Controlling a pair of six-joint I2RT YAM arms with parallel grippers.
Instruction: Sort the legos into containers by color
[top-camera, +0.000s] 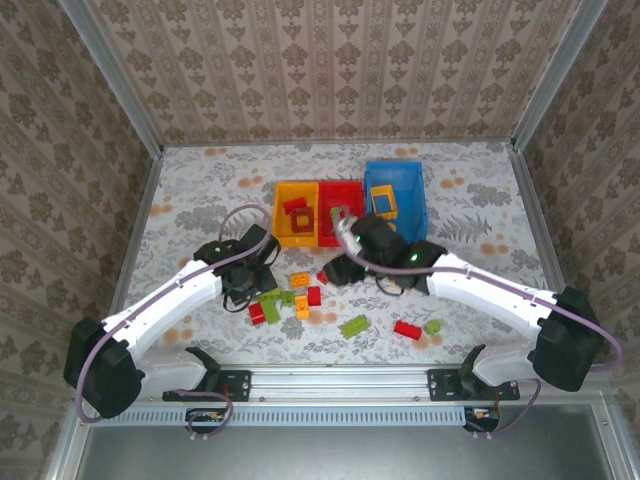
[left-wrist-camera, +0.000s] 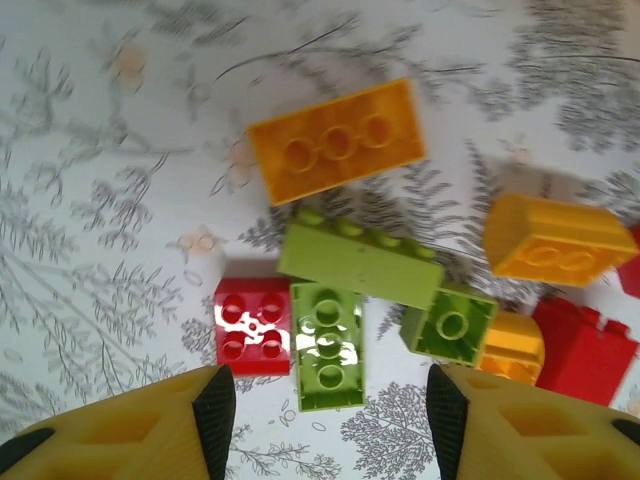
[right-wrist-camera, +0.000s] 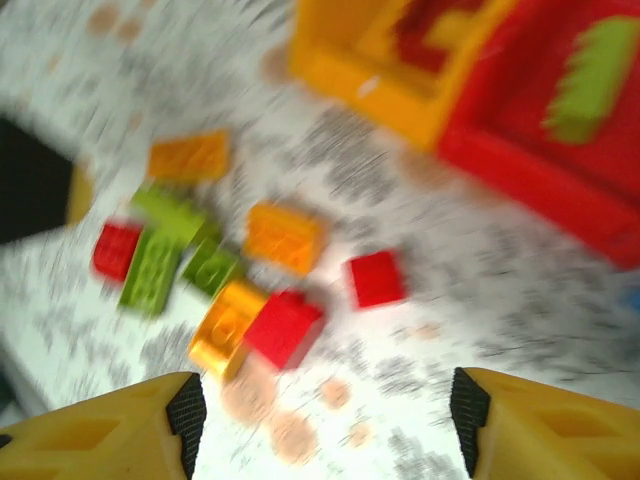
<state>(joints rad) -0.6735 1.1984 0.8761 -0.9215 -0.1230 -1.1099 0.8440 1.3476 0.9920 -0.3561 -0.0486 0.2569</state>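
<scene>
1. Surface (top-camera: 200, 190): floral-patterned; it carries three containers in a row at far centre, with loose legos nearer.
2. Blue container (top-camera: 395, 168): the rightmost and largest, with a yellow square frame (top-camera: 385, 205) inside.
3. Red container (top-camera: 352, 190): the middle one, touching the yellow-orange container (top-camera: 283, 232) on its left. A lime piece (right-wrist-camera: 590, 75) lies in the red one, and red pieces (top-camera: 295, 208) in the yellow-orange one.
4. Left tool (left-wrist-camera: 325, 410): fingers spread with nothing between them, above a lime brick (left-wrist-camera: 327, 345) that touches a red square brick (left-wrist-camera: 252, 325).
5. Right tool (right-wrist-camera: 325, 410): fingers spread and empty; this view is blurred.
6. Legos (top-camera: 290, 300): the main cluster lies near centre, between the arms. A green brick (top-camera: 353, 325) and a red brick (top-camera: 407, 329) lie apart to its right.
</scene>
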